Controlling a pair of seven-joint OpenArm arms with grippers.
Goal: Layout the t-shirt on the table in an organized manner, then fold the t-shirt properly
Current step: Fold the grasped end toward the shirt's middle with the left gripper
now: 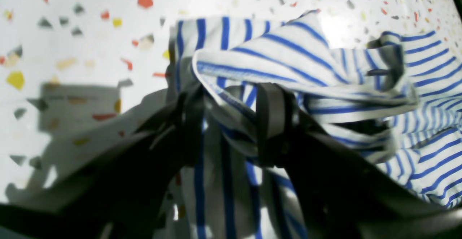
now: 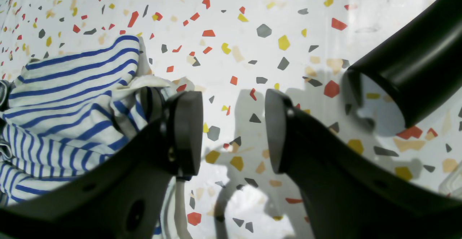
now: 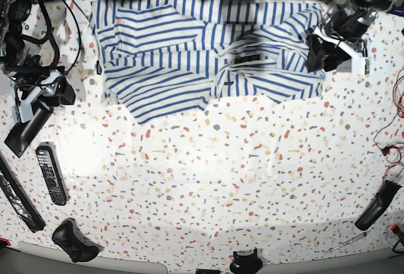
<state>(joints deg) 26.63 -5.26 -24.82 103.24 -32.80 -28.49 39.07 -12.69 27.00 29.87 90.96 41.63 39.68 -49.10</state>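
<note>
Left tool (image 1: pixel 231 123) straddles bunched t-shirt (image 3: pixel 189 53) fabric (grip unclear); right tool (image 2: pixel 234 130) spread over table (image 2: pixel 252 33).

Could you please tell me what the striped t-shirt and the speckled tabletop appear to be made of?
The white, blue-striped t-shirt looks like soft matte knit fabric, probably cotton jersey: it bunches into limp folds. The white tabletop with red, grey and yellow flecks looks hard and glossy, terrazzo or a printed laminate: it reflects light.

Robotics lab bench, terrazzo table (image 3: pixel 208 179), loose cables (image 3: pixel 53 28), remote control (image 3: pixel 50 174), game controller (image 3: pixel 74 241)
</note>
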